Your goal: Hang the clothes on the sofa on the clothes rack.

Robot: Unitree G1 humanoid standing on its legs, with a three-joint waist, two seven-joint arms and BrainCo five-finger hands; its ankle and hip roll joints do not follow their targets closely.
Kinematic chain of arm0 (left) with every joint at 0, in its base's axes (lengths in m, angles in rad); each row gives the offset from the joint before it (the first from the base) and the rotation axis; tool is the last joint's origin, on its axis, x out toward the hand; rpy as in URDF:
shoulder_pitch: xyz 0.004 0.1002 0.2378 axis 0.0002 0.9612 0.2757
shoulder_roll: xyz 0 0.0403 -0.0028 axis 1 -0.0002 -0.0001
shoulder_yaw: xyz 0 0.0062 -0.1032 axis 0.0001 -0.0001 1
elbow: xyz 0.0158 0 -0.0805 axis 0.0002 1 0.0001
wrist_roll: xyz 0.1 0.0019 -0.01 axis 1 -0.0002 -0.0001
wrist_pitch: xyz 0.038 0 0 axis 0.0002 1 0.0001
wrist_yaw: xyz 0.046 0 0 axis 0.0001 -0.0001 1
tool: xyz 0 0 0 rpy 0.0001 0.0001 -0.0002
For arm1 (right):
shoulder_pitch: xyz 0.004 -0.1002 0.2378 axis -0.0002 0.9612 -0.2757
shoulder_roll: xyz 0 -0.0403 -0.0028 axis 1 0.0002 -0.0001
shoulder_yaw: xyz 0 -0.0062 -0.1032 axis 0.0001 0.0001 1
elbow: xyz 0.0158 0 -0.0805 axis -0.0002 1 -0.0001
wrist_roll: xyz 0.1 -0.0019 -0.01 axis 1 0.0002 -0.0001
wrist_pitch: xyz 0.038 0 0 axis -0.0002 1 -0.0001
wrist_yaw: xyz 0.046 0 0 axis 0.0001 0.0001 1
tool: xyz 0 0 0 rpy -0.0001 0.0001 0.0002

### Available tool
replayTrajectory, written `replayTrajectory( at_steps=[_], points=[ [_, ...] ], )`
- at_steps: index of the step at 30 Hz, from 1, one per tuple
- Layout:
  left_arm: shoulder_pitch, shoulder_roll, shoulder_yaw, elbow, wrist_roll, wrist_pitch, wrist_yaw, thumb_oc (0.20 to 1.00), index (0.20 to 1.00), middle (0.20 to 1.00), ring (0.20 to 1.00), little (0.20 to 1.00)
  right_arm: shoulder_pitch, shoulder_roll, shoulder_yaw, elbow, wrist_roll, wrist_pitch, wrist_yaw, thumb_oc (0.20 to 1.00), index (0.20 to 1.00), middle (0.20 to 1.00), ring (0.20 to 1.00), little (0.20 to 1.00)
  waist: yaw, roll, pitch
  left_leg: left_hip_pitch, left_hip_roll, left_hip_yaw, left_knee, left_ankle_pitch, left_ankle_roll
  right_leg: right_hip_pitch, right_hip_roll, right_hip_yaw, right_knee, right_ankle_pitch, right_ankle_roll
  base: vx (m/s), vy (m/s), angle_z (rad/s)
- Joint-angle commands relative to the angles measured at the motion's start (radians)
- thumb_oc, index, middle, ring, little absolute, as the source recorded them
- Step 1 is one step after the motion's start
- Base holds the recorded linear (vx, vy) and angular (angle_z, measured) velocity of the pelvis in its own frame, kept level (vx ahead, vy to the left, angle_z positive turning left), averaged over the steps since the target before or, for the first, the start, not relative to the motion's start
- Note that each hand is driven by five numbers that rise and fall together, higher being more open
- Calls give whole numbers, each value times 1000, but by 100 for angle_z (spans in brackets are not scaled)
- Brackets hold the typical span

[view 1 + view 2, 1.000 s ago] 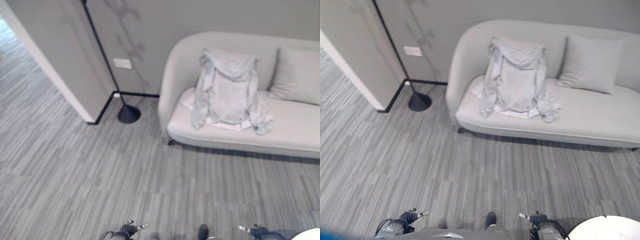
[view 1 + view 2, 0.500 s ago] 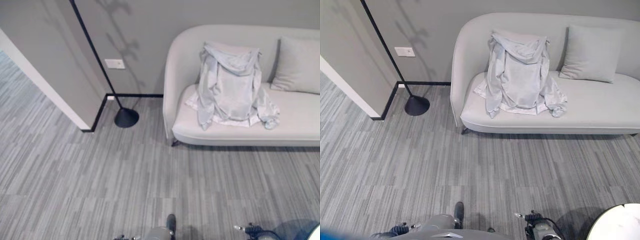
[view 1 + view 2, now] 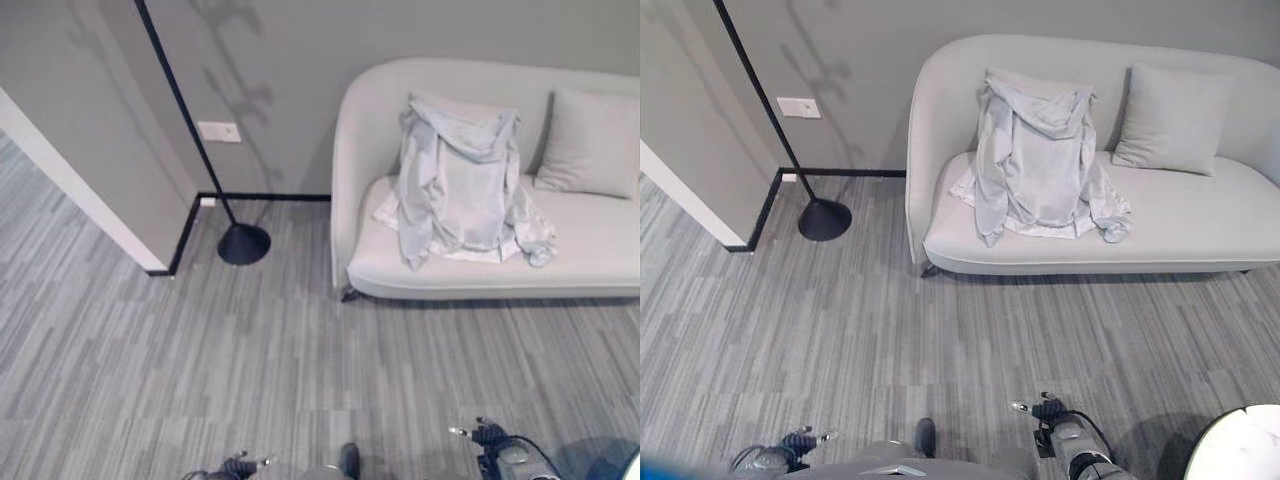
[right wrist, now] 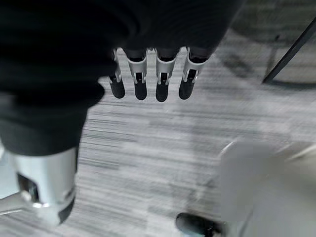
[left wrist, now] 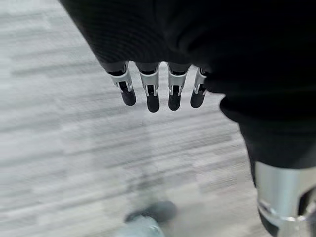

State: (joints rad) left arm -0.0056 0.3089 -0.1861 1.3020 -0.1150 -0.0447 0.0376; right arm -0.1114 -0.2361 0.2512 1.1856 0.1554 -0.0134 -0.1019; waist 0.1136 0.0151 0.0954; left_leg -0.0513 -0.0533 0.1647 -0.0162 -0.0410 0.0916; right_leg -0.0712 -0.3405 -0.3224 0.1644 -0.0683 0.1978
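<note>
Pale grey hooded jacket (image 3: 1040,165) is propped against the sofa (image 3: 1200,225) backrest at 1 o'clock, clothes rack (image 3: 800,165) at 11. Left hand (image 5: 158,94) and right hand (image 4: 148,81) hang low, fingers straight and empty.

The head's two eye views look steeply down from standing height, side by side, sharing the sofa (image 3: 1160,225) and the rack's black base (image 3: 244,243) far ahead of both hands. Each wrist camera looks along straight fingers, left hand (image 5: 153,91) and right hand (image 4: 148,81), toward the carpet (image 5: 59,148) below them.
</note>
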Motion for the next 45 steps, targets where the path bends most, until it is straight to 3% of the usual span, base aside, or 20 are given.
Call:
replayTrajectory(
  at_steps=[1,3,6,8,10,13,14,15,17,18,20,21,24,27,30,32,38,40,42,45],
  points=[
    [-51,-4,35,15,-24,-30,20,1000,1000,1000,1000,1000,-28,-48,0,-19,-3,-5,-11,1000,1000,1000,1000,1000,-27,8,56,-4,102,-209,-12,10,-143,-69,22,79,-115,164,20,240,-314,7],
    [-64,-15,33,12,-26,-39,29,1000,1000,1000,1000,1000,-33,-52,-8,-17,-5,-1,-20,1000,1000,1000,1000,1000,-57,27,74,62,151,-236,-61,0,-182,-169,-11,117,-252,241,64,315,-409,15],
    [-64,-20,30,15,-27,-41,32,1000,1000,1000,1000,1000,-33,-55,-7,-16,-6,-4,-24,1000,1000,1000,1000,1000,-64,35,81,90,175,-232,-71,-9,-199,-200,-7,121,-252,246,64,254,-376,45],
    [-79,-17,29,20,-18,-44,39,1000,1000,1000,1000,1000,-26,-57,-16,-17,-5,-5,-26,1000,1000,1000,1000,1000,-80,-1,77,140,215,-238,-71,-34,-247,-156,-6,106,-252,285,64,455,-691,44],
    [-76,-22,34,23,-26,-47,42,1000,1000,1000,1000,1000,-22,-58,-18,-18,-4,-13,-30,1000,1000,1000,1000,1000,-91,-8,71,155,273,-222,-71,-20,-272,-147,16,87,-216,279,64,311,-614,38],
    [-63,-43,63,27,-84,-47,49,1000,1000,1000,1000,1000,-15,-72,-9,-4,-1,-13,-33,1000,1000,1000,1000,1000,-98,9,56,129,348,-229,-71,55,-307,-138,49,46,-157,240,64,210,-465,47],
    [-63,-43,63,27,-84,-47,49,1000,1000,1000,1000,1000,-15,-72,-9,-4,-1,-13,-33,1000,1000,1000,1000,1000,-98,10,55,129,349,-230,-71,55,-307,-138,49,46,-158,240,64,199,-418,40],
    [-62,-54,65,20,-94,-50,52,1000,1000,1000,1000,1000,-7,-86,-16,-4,5,-16,-38,1000,1000,1000,1000,1000,-104,15,44,98,374,-197,-71,185,-299,-117,74,21,-162,207,64,134,-262,28],
    [-62,-58,61,15,-99,-50,48,1000,1000,1000,1000,1000,-2,-97,-18,0,12,-23,-43,1000,1000,1000,1000,1000,-108,14,37,84,384,-155,-71,225,-289,-100,89,-3,-173,191,49,208,-408,43],
    [-57,-58,53,-3,-96,-52,44,1000,1000,1000,1000,1000,3,-115,-23,8,25,-20,-44,1000,1000,1000,1000,1000,-100,12,29,96,345,-146,-71,184,-247,-68,130,-6,-207,168,25,281,-527,30],
    [-55,-65,47,-3,-97,-51,39,1000,1000,1000,1000,1000,9,-126,-28,14,32,-21,-43,1000,1000,1000,1000,1000,-97,4,23,79,250,-216,-53,102,-214,-26,157,6,-236,154,6,257,-448,-20],
    [-64,-68,35,-5,-90,-49,28,1000,1000,1000,1000,1000,9,-133,-35,18,44,-22,-44,1000,1000,1000,1000,1000,-94,2,24,36,145,-221,-42,55,-180,2,188,11,-252,136,-3,237,-374,-39],
    [-72,-67,19,-4,-83,-46,15,1000,1000,1000,1000,1000,4,-129,-30,19,51,-26,-48,1000,1000,1000,1000,1000,-81,11,36,-50,31,-215,-57,87,-152,9,233,22,-252,123,-16,201,-225,2],
    [-69,-66,14,-1,-85,-48,10,1000,1000,1000,1000,1000,-1,-117,-23,12,61,-33,-50,1000,1000,1000,1000,1000,-66,25,51,-144,-45,-203,-71,134,-148,27,281,36,-252,109,-33,201,-127,-5],
    [-65,-65,17,1,-84,-47,6,1000,1000,1000,1000,1000,1,-106,-17,9,63,-36,-50,1000,1000,1000,1000,1000,-51,31,60,-191,-65,-184,-71,150,-156,56,315,61,-252,83,-48,213,-66,-18],
    [-34,-62,36,14,-64,-34,1,1000,1000,1000,1000,1000,13,-82,-1,18,40,-28,-46,1000,1000,1000,1000,1000,-33,33,47,-174,-54,-198,-71,183,-134,108,353,99,-252,44,-66,401,-33,-59],
    [-6,-46,64,32,-53,-23,-8,1000,1000,1000,1000,1000,28,-54,21,22,4,-21,-28,1000,1000,1000,1000,1000,-16,-11,17,-112,-38,-183,-71,158,-111,162,318,114,-222,2,-61,310,80,-38],
    [-8,-29,74,20,-58,-21,-3,1000,1000,1000,1000,1000,23,-48,33,16,-19,-20,-21,1000,1000,1000,1000,1000,1,-25,16,-72,-27,-164,-63,121,-97,133,273,111,-81,2,-35,324,143,-53],
    [-15,-18,73,11,-62,-20,-2,1000,1000,1000,1000,1000,12,-46,29,7,-18,-20,-20,1000,1000,1000,1000,1000,-6,-12,29,-53,-11,-158,-55,104,-87,72,243,98,53,23,-16,150,133,-33],
    [-27,-3,57,-5,-62,-20,5,1000,1000,1000,1000,1000,2,-42,25,-9,-10,-22,-22,1000,1000,1000,1000,1000,-33,20,47,-36,17,-172,-47,94,-76,-34,220,95,258,50,-27,108,123,-14]
  ],
)
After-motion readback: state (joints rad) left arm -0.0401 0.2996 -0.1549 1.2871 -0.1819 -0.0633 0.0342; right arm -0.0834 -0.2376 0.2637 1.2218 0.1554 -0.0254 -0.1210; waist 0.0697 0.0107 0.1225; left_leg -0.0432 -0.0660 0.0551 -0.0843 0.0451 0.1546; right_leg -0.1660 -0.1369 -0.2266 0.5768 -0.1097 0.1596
